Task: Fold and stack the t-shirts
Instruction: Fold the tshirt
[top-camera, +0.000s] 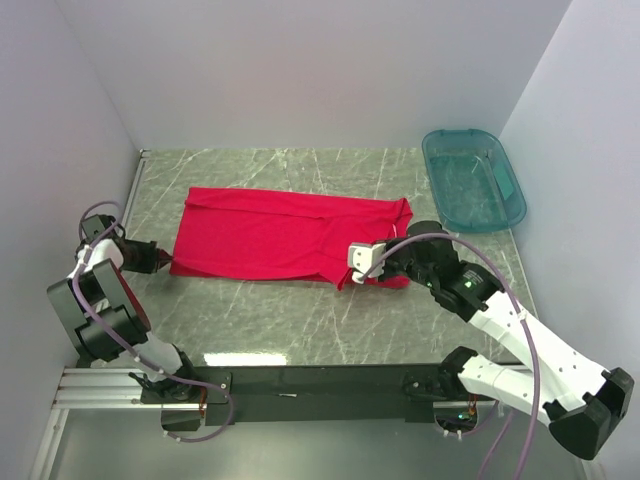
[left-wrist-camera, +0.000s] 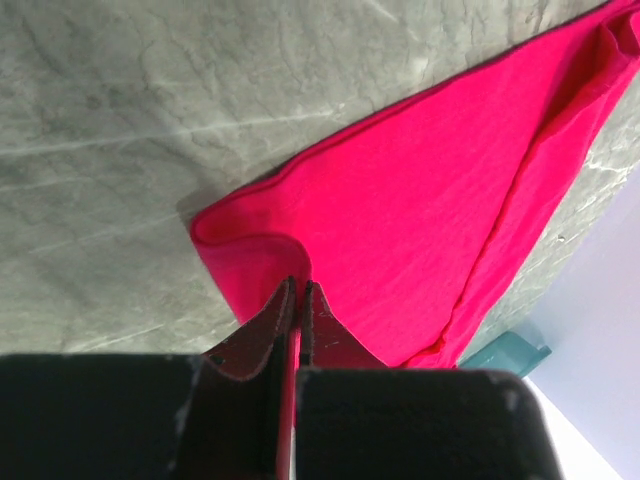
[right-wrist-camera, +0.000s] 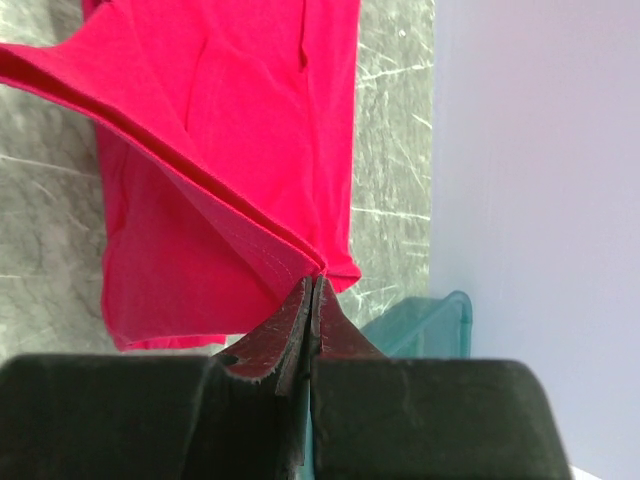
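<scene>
From above you can barely make out either grasp: the left fingers (left-wrist-camera: 272, 330) blur into their dark wrist, and the right fingers (right-wrist-camera: 285, 330) sit under a white camera mount (top-camera: 360, 257). In both wrist views a black body cuts off the lower frame.

Both pairs are pressed together, pinching the red t-shirt (top-camera: 280, 235). A thin red strip shows in the left pair's gap, and doubled hems run straight into the right pair's tips. The shirt spreads over the table (top-camera: 300, 320) ahead of both pairs. A teal bin (top-camera: 472, 180) lies beyond the right fingers, only its corner visible from that wrist.
</scene>
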